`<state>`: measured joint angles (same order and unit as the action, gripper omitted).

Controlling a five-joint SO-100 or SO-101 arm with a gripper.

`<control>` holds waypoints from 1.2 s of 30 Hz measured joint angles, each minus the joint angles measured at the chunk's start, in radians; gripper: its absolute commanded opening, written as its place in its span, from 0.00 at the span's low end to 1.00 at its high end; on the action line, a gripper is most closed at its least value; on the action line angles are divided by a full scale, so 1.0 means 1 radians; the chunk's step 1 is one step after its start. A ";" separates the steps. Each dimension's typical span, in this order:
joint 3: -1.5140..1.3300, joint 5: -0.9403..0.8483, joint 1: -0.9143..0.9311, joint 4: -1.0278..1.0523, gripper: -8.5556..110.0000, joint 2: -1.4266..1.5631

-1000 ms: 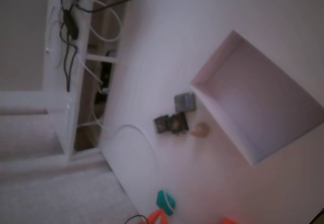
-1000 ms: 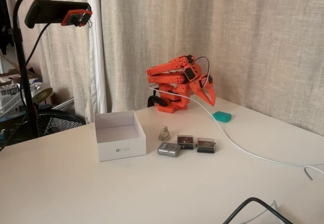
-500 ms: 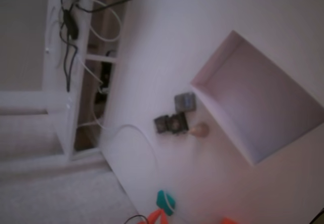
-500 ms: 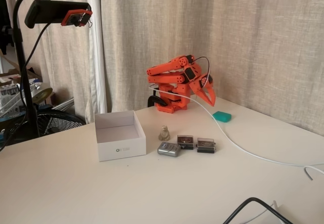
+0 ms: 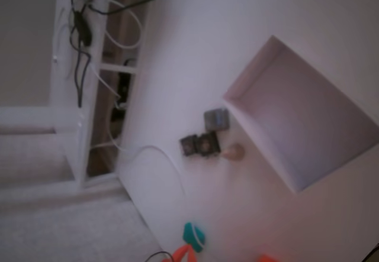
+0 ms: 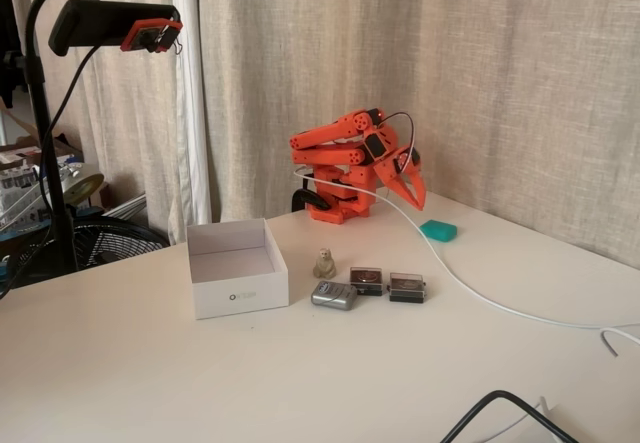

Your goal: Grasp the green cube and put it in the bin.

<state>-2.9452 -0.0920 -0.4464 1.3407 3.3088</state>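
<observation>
The green cube (image 6: 438, 230) lies on the white table, just right of and below my gripper (image 6: 417, 201). The orange arm (image 6: 345, 158) is folded back at the table's far edge, its gripper pointing down with the fingers meeting at a tip, shut on nothing and clear of the cube. In the blurry fixed view from above, the cube (image 5: 193, 235) sits near the bottom edge, with an orange fingertip (image 5: 181, 253) just below it. The bin (image 6: 240, 285), a low white box, stands to the left; from above, the bin (image 5: 260, 145) is at the right.
Between cube and bin lie a small tan object (image 6: 325, 263), two dark square pieces (image 6: 367, 280) (image 6: 407, 286) and a grey piece (image 6: 333, 295). A white cable (image 6: 470, 288) runs across the table past the cube. A camera stand (image 6: 45, 143) rises at the left.
</observation>
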 measured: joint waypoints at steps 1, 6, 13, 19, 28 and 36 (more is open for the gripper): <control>0.000 0.000 0.000 0.000 0.00 0.000; 0.000 0.000 0.000 0.000 0.00 0.000; 0.000 0.000 -0.080 0.000 0.09 0.006; 0.081 0.002 -0.138 -0.069 0.32 -0.196; 0.673 0.002 -0.146 0.129 0.55 -0.701; 1.238 0.002 -0.138 0.233 0.55 -1.170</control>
<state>-1.7073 -0.0905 -0.5844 1.5739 2.1384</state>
